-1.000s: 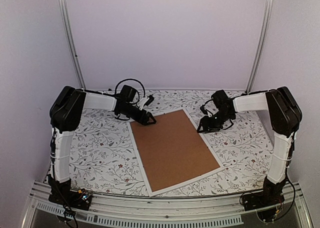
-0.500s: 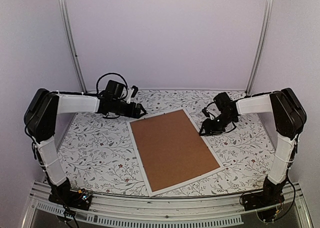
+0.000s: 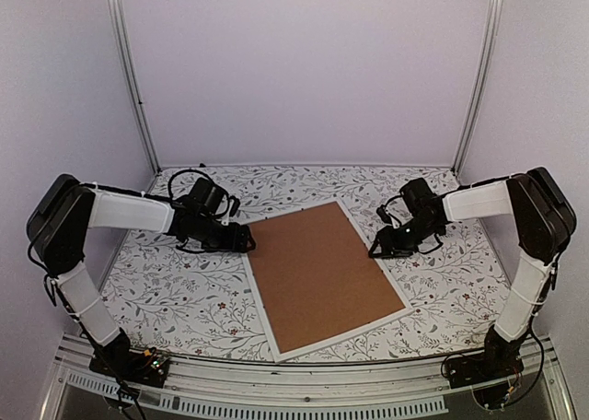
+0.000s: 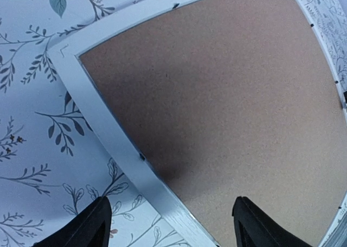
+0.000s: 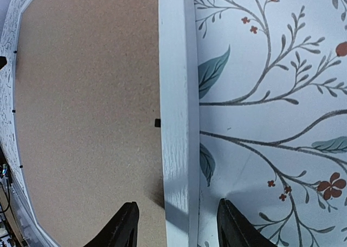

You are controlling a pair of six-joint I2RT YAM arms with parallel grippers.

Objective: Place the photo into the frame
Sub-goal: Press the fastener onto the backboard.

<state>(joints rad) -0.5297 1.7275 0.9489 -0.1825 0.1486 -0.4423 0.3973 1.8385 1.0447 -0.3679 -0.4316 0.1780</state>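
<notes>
The white frame (image 3: 259, 296) lies face down on the floral cloth, with the plain brown backing board (image 3: 322, 273) set in it. The photo is hidden. My left gripper (image 3: 247, 239) is open and low at the frame's left edge near the far left corner. In the left wrist view (image 4: 171, 205) its jaws straddle the white rim (image 4: 103, 114), one over the cloth and one over the board (image 4: 227, 95). My right gripper (image 3: 375, 250) is open at the frame's right edge. In the right wrist view (image 5: 177, 206) its jaws straddle the rim (image 5: 174, 95), next to the board (image 5: 87, 106).
The table is covered by a floral cloth (image 3: 175, 291). Small black tabs (image 5: 157, 123) sit along the inner edge of the frame. Aluminium posts (image 3: 133, 79) and pale walls close in the back and sides.
My left gripper has moved from the frame's far left corner out to the left, then further left and nearer, to the left edge. My right gripper has shifted slightly right and nearer along the right edge.
</notes>
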